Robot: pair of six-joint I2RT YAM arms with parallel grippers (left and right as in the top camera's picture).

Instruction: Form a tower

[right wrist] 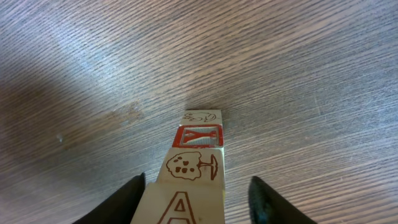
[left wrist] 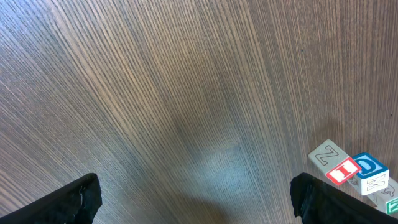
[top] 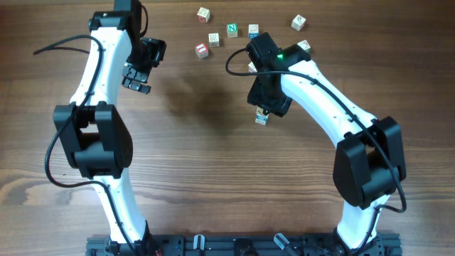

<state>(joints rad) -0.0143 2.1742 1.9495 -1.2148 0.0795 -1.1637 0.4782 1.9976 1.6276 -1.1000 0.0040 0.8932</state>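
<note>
The tower [right wrist: 198, 163] stands upright on the wooden table as a narrow stack of pale letter cubes. Its top cube shows a red A [right wrist: 180, 208], with a tree picture and a red-framed Y on the cubes below. My right gripper [right wrist: 196, 200] straddles the top cube; the left finger sits against it and a gap shows at the right finger. From overhead, the tower [top: 261, 118] peeks out just below the right gripper [top: 265, 107]. My left gripper [top: 136, 77] hangs open over bare wood at the far left, and in its own view the left gripper [left wrist: 194, 205] holds nothing.
Several loose letter cubes lie at the back of the table, among them a red one [top: 202, 50], a green N [top: 232, 30] and one at the far right [top: 298, 23]. The left wrist view catches a red cube [left wrist: 342, 169] and a blue cube [left wrist: 370, 167] at its lower right.
</note>
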